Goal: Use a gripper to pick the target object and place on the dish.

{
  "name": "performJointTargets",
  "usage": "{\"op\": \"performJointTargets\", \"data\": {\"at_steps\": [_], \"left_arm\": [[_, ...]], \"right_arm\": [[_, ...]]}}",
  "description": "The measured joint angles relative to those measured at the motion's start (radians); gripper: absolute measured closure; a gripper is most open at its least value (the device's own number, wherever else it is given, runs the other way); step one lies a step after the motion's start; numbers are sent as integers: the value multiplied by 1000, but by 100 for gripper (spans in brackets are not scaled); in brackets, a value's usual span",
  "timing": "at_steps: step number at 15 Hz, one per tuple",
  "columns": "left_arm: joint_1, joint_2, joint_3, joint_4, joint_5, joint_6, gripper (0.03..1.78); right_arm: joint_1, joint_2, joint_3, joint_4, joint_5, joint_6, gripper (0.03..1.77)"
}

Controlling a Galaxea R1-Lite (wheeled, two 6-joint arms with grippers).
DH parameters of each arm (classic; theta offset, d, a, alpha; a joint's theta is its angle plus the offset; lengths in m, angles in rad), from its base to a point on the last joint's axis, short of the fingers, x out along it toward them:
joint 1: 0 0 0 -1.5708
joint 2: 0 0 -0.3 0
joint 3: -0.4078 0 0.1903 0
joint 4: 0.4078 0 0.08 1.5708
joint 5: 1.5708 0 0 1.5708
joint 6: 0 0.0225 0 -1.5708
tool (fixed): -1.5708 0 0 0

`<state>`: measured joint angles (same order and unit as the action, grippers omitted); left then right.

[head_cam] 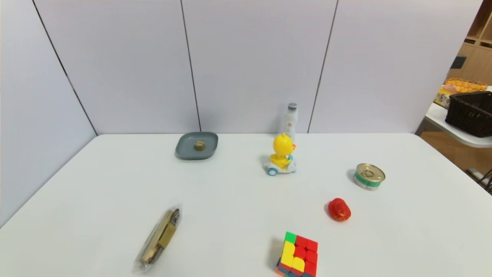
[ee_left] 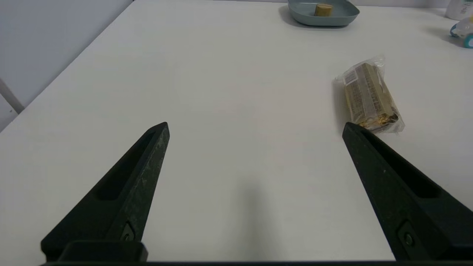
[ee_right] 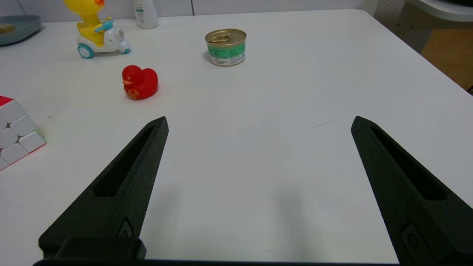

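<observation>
Tan-brown round wooden knob (head_cam: pixel 199 145) is already sitting inside the grey-blue rounded-square dish (head_cam: pixel 186 151), we are noting, far ahead of the spread, empty left gripper (ee_left: pixel 255 127), while the right gripper (ee_right: pixel 258 123) is hanging equally spread and idle.

The right gripper (ee_right: pixel 258 122) hangs over bare white table (ee_right: pixel 295 92), fingers (ee_right: pixel 136 177) spread wide. Beyond it sit a red duck (ee_right: pixel 139 82), a tin can (ee_right: pixel 225 47) (green label), a yellow duck toy (ee_right: pixel 97 31) and a cube (ee_right: pixel 16 131).
</observation>
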<state>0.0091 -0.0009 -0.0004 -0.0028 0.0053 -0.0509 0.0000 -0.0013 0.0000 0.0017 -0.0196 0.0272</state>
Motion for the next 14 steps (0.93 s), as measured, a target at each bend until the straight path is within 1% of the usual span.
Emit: {"op": "performJointTargets", "data": {"at_steps": [14], "left_arm": [[0, 0, 0, 1, 4, -13, 12]], "right_arm": [[0, 0, 0, 0, 0, 0, 9]]}}
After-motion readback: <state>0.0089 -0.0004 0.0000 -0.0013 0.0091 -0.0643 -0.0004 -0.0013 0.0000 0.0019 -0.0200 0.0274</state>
